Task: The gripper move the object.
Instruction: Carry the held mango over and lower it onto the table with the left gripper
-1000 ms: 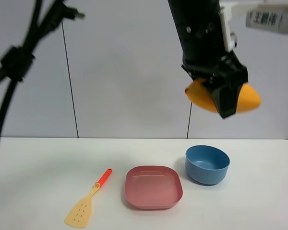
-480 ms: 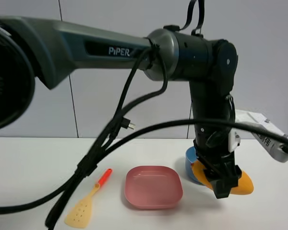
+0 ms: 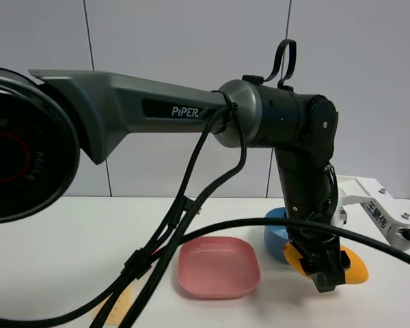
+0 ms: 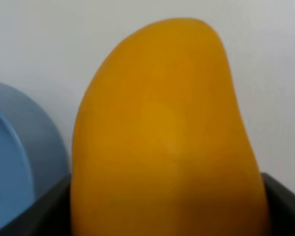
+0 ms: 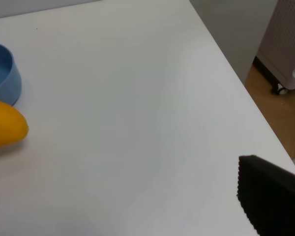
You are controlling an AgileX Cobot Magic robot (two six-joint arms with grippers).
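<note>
The orange-yellow mango [image 3: 354, 268] is clamped in my left gripper [image 3: 324, 271], which has reached across to the right side. It hangs just above or on the white table, right next to the blue bowl [image 3: 275, 232]. In the left wrist view the mango [image 4: 162, 137] fills the frame between the black fingers [image 4: 39, 211], with the bowl [image 4: 14, 162] beside it. My right gripper [image 5: 130, 216] is open and empty over the table's right part. In its view, the mango [image 5: 5, 130] and bowl [image 5: 1, 73] lie well away from it.
A pink square plate [image 3: 219, 266] lies left of the bowl. Black cables [image 3: 171, 239] cross the front and mostly hide the spatula. The table's right edge [image 5: 246, 98] drops to the floor, where a white appliance [image 5: 290, 44] stands.
The left arm has come down with the mango, from high above the bowl to table level right of the bowl. Over the last half second it sank a little further.
</note>
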